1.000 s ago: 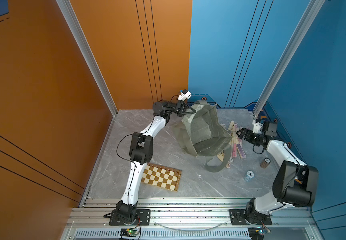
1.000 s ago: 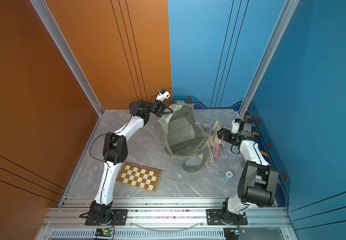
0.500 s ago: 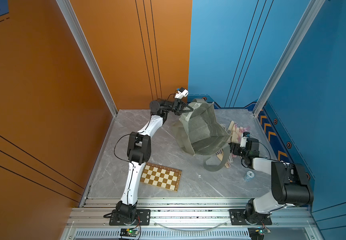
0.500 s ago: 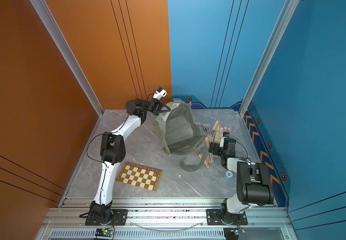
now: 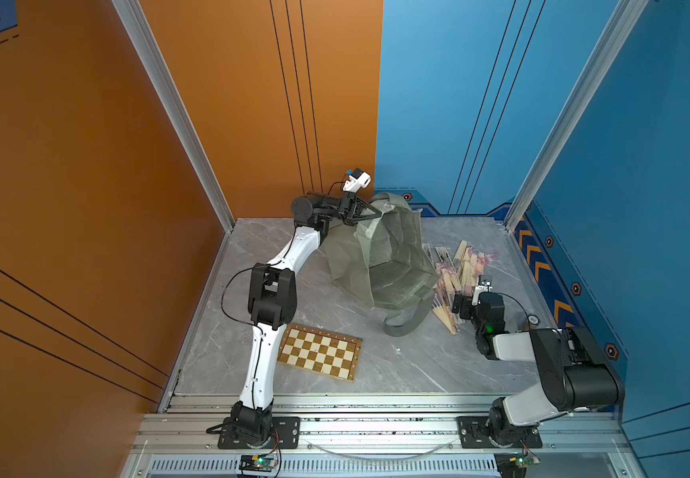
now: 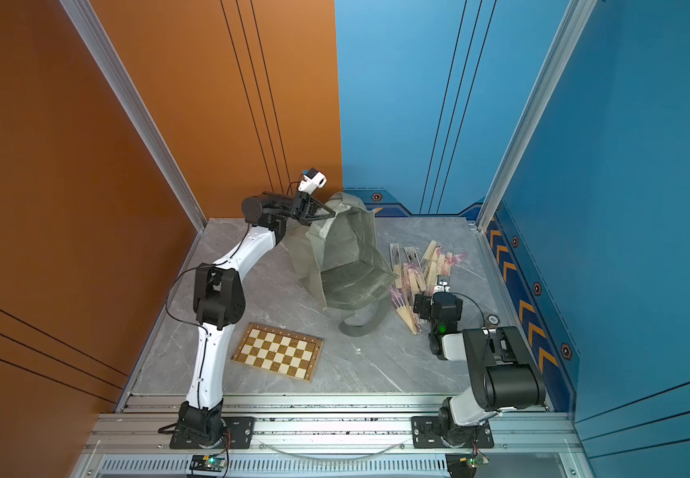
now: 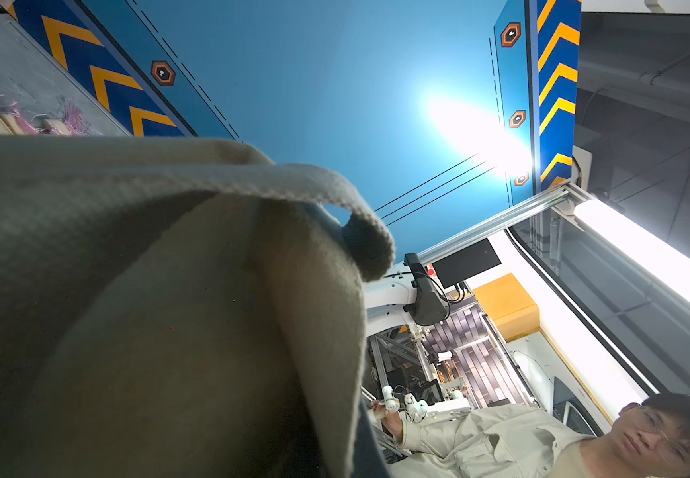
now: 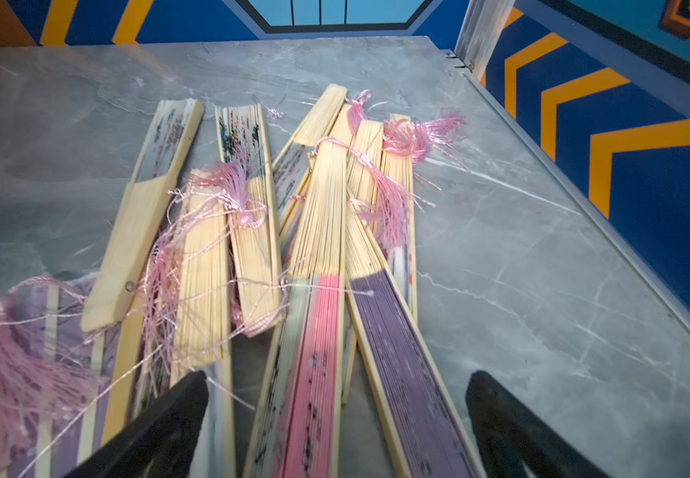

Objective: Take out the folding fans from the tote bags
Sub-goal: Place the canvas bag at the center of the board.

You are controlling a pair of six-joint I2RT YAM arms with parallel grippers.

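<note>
The left arm rises from the front rail, bends at the elbow and stretches to the far back of the table (image 5: 376, 372), its last link level and pointing to the right. The left gripper (image 5: 378, 215) is clamped on the raised top edge of the tote bag (image 5: 392, 265), holding that edge up. The bag's mouth gapes toward the right and one strap handle trails on the table near the front. In the left wrist view the bag's fabric (image 7: 169, 289) fills the lower left of the frame and hides the fingers.

The chessboard (image 5: 320, 351) lies flat near the front, apart from the bag.

Just right of the bag's mouth the folding fans (image 5: 455, 269) lie on the table in a loose, overlapping pile, most of them closed, with pink tassels tangled across them. The right arm is folded low. Its wrist sits at the near end of the pile and points toward the back. The right gripper (image 8: 337, 385) stands wide open and holds nothing. Its fingers (image 8: 186, 397) straddle a pink fan and a purple one. Whether they touch the fans cannot be told.

Dark printed marks on the fan leaves (image 8: 235, 136) are too blurred to read.
</note>
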